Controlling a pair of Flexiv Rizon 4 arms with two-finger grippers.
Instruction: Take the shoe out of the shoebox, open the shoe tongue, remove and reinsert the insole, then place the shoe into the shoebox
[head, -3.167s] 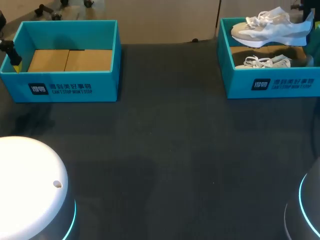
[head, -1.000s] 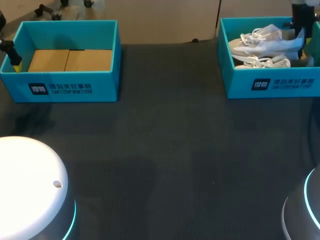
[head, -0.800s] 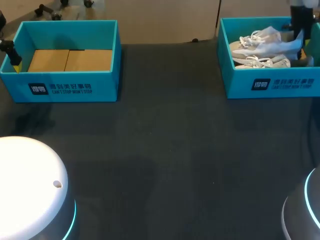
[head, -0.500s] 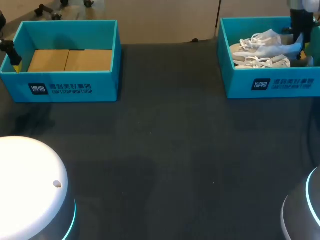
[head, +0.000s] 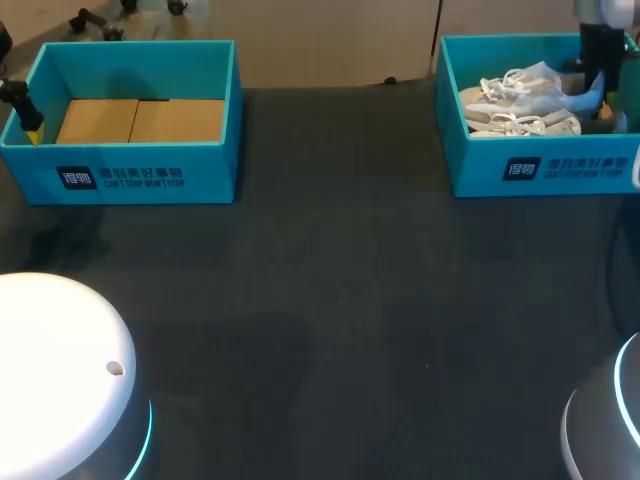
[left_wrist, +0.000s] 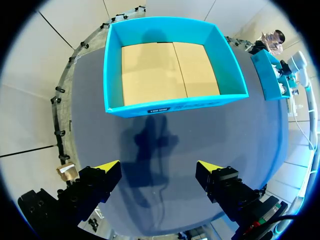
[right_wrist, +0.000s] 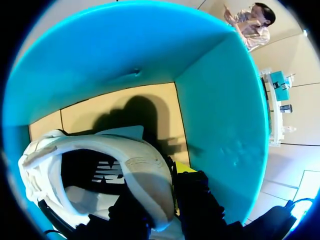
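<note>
I stand in what looks like a robotics lab: a dark tabletop (head: 330, 300) carrying a left shoebox (head: 150, 180) and a right shoebox (head: 560, 170), flanked by my left arm base (head: 60, 370) and right arm base (head: 605, 430), both ringed in cyan light.

White shoe (head: 525, 88) sole-down in teal shoebox (head: 545, 172); 2nd shoe (head: 525, 125) just beside.

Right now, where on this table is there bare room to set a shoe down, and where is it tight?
The table between the left shoebox and the right shoebox is bare, as is the left shoebox's cardboard floor. The right shoebox is crowded: the right gripper holds the shoe by its heel, next to a second shoe.
</note>
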